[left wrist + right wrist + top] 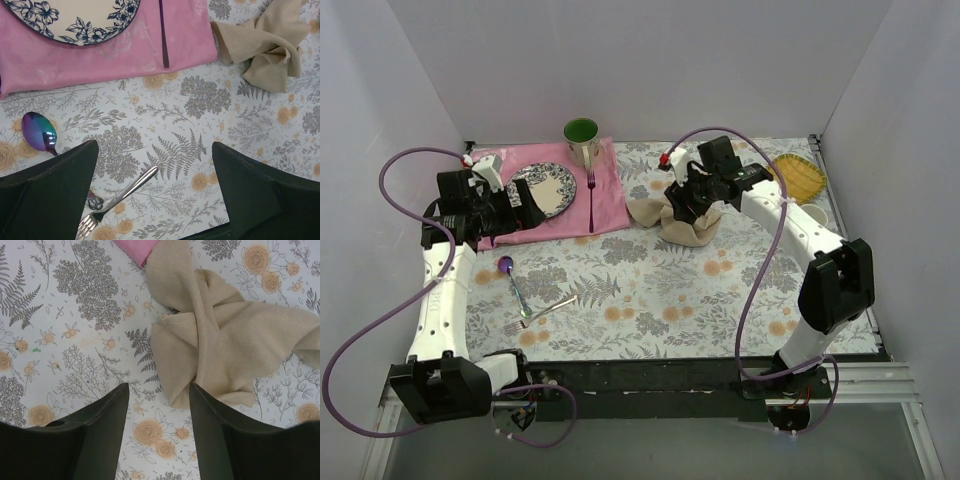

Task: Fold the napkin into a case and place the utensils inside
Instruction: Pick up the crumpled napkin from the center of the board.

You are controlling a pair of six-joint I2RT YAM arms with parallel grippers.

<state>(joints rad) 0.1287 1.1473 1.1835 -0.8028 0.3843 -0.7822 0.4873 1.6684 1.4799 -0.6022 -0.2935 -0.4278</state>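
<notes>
Left end effector (155, 145) gaping empty over fork (125, 192), spoon (39, 131), right end effector (159, 387) half-open above napkin (230, 345) by pink mat (100, 60)

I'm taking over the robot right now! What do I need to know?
Left gripper: open, holding nothing, above the spoon and the silver fork, which lie close together on the flowered table cover.
Right gripper: jaws apart at the edge of the napkin, not clamped on it.
Napkin: crumpled in a heap by the corner of the pink mat.
Done: nothing is folded yet.
Left to do: spread the napkin flat, fold it into a case, then slip the spoon and fork inside.
</notes>
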